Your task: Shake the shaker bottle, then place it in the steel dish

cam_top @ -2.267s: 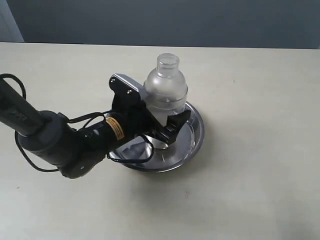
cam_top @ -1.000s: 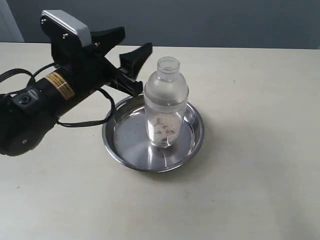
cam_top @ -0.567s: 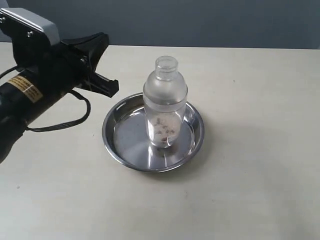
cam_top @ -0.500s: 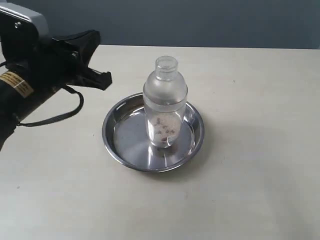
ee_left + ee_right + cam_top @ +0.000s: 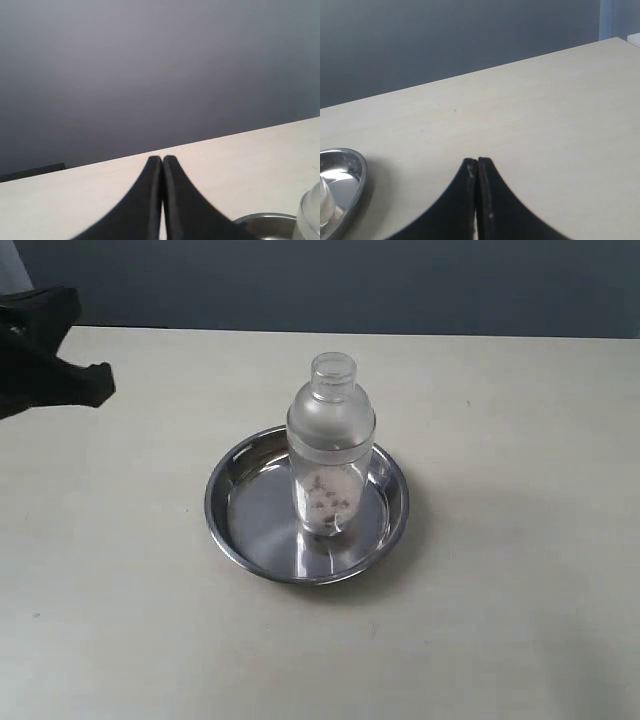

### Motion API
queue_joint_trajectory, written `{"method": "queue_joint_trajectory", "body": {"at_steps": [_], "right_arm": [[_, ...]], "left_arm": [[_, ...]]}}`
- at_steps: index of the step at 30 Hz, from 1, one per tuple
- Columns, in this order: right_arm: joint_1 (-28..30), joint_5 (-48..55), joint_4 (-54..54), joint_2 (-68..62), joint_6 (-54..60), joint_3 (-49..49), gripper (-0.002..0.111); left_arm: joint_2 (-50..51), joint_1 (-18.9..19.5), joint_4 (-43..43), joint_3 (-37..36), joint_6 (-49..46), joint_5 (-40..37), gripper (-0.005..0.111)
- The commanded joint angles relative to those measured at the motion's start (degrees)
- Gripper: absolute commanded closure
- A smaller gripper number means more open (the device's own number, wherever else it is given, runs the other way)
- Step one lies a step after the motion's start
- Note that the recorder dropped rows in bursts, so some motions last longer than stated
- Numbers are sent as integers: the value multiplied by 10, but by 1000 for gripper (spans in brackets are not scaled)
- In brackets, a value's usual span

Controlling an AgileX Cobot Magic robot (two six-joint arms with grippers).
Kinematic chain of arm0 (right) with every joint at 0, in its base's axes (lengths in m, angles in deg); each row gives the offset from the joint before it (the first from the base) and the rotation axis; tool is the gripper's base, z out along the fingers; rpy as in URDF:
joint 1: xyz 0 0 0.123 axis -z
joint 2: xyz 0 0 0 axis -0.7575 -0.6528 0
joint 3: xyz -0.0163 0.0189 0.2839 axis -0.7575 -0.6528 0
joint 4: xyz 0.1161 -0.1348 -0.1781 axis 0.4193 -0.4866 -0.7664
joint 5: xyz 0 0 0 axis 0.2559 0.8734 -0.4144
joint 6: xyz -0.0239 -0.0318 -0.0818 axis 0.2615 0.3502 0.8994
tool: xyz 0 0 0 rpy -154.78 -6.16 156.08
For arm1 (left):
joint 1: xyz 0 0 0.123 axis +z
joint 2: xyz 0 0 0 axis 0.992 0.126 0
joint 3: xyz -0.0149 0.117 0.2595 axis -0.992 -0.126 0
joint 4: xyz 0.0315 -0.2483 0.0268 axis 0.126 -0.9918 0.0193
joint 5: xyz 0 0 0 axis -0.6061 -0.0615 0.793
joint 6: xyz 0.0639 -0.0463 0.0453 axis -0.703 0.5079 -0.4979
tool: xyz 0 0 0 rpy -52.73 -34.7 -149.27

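In the dish (image 5: pixel 228 532), roughly centred: the bottle (image 5: pixel 331 445) stands upright on the flat bottom, cap (image 5: pixel 333 368) up, brown granules (image 5: pixel 328 502) settled low. Nothing is touching it. Placement looks done to me.

Handling, my read:
- Light, as it's mostly empty.
- Stiff plastic, and the frosted wall is probably a bit slick.
- Tall on a narrow foot over polished steel, so a side knock would likely slide or tip it.
- If it has to be picked up again, grip the straight body just under the domed shoulder. Avoid the cap and the dome, where the fingers would ride off.

Left gripper (image 5: pixel 162 159): fingers pressed together with nothing between them. It sits at the far left edge of the exterior view, well apart from the bottle. Its wrist view only catches the dish rim and a sliver of bottle.

Right gripper (image 5: pixel 477 161): also clenched empty and out of the exterior view. It is over bare table (image 5: pixel 530 125), with the dish off at the edge of its view.
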Motion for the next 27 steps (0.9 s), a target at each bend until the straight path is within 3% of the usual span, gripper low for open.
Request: {"method": "queue_joint_trajectory", "body": {"at_steps": [1,8,11,15,17,19,27], "right_arm": [[-2,-6,-2,3,2,-1,109],[-2,-6,-2,3,2,-1,109],[-2,-6,-2,3,2,-1,109],[-2,-6,-2,3,2,-1,109],[-2,-6,-2,3,2,-1,109],[-2,-6,-2,3,2,-1,109],[-2,-6,-2,3,2,-1,109]], "left_arm": [[-106,52,-10,-46,20,-65,106],[-278,211,5,-128,80,-245,106],[-370,259,5,-166,80,-292,106],[-405,263,4,-235,108,-274,106],[-414,263,147,-257,286,-279,106],[-425,263,206,-257,338,-271,106],[-472,263,175,-257,268,-361,106]]}}
